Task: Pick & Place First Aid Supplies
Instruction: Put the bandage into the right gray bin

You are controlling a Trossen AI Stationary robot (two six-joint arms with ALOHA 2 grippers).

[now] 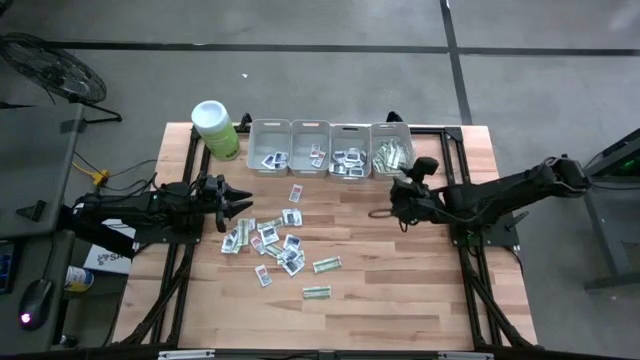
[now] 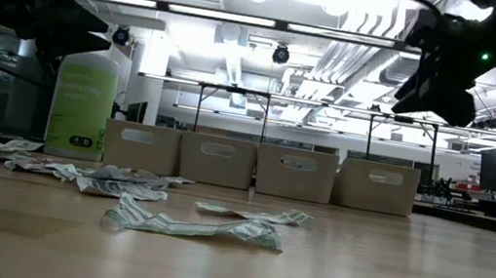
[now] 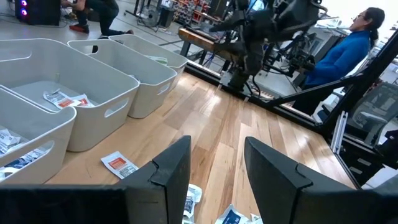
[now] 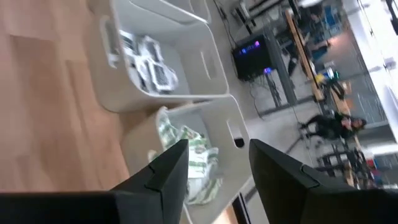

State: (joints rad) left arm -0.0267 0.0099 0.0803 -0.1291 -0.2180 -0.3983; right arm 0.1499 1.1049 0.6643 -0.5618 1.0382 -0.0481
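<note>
While left gripper [image 1: 243, 201] hovers by packets [image 1: 272, 242] | fingers parted, empty | right gripper [image 1: 404, 188] alike

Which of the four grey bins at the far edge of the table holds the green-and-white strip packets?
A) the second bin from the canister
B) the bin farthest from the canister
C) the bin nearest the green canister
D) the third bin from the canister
B: in the high view the green-and-white strip packets lie in the bin farthest from the canister, the canister standing at the row's other end.
</note>
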